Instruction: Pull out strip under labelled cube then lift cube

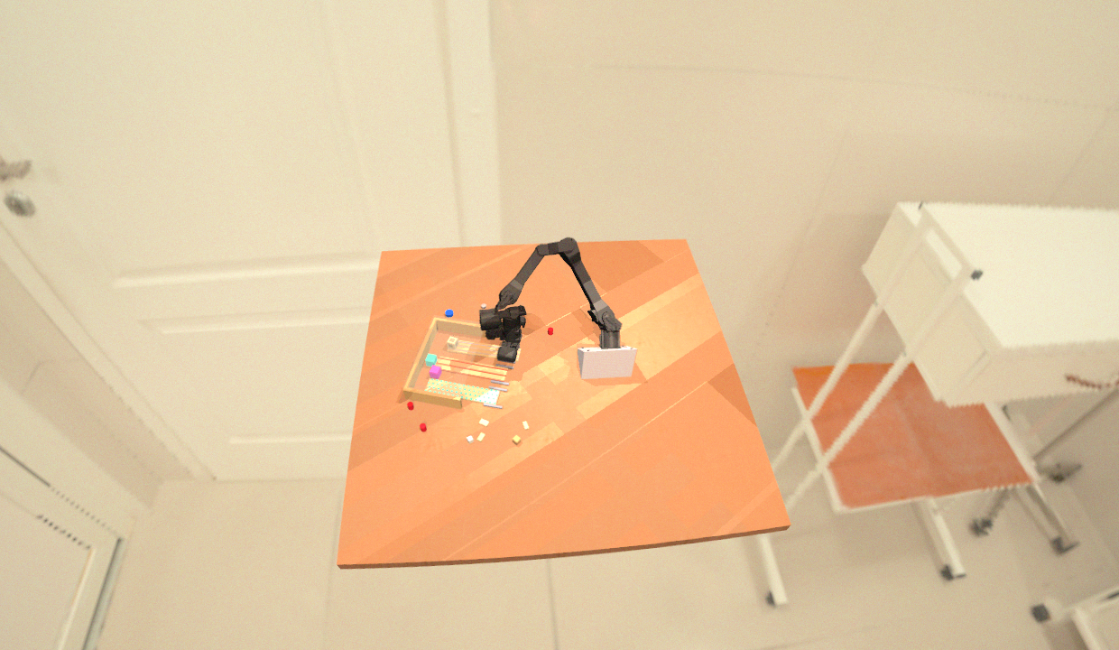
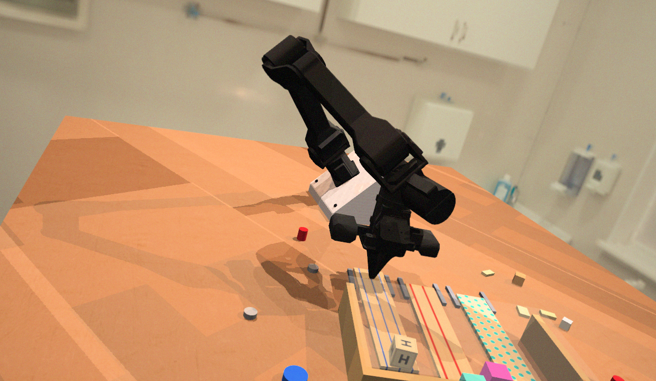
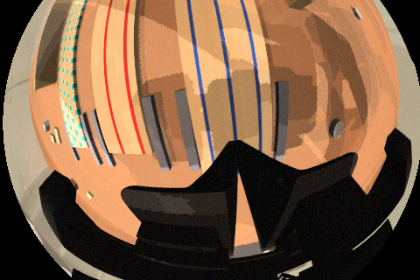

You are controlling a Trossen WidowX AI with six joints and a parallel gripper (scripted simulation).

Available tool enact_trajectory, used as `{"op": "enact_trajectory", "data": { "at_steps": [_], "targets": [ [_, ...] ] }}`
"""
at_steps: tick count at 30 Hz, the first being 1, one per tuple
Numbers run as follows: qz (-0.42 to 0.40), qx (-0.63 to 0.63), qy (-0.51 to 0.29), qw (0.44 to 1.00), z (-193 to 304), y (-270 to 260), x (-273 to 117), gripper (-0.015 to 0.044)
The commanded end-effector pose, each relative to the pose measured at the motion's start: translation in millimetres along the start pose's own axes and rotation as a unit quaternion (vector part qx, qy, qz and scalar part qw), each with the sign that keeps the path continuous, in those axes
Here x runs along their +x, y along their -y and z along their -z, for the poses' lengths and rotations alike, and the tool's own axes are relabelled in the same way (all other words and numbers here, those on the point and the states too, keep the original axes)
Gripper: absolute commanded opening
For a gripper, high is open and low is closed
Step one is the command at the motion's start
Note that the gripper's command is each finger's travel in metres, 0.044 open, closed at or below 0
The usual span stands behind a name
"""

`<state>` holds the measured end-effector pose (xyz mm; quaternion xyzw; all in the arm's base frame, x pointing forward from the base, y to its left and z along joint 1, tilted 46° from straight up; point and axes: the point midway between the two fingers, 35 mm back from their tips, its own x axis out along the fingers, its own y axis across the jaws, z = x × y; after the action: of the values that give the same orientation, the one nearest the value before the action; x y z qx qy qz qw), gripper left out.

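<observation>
- Nearest the exterior camera, we saw the labelled cube, marked H, resting on the blue-lined strip at the near end of the wooden tray.
- Just right of that strip lay the red-lined strip, and right of that the teal-dotted strip; a magenta cube and a teal cube sat at their near ends.
- A blue cylinder stood on the table left of the tray's near corner.
- Further off, grey tabs lined the far ends of the strips.
- Over the far end of the blue-lined strip we saw our gripper, pointing down, its fingers pressed together with nothing between them; whether the tips touched the strip we could not tell.
- Beyond it, to the left, stood a grey disc and then a red cylinder.
- Farthest back sat the arm's white base.
</observation>
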<state>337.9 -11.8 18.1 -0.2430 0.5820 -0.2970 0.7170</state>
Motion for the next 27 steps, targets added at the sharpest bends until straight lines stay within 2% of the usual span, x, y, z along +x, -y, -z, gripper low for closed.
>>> {"op": "enact_trajectory", "data": {
  "at_steps": [1, 27],
  "targets": [
    [0.002, -0.003, -0.007, 1.0, 12, 0, 3, 0.0],
    [0.002, -0.003, -0.008, 1.0, 51, -1, 4, 0.0]
  ]
}}
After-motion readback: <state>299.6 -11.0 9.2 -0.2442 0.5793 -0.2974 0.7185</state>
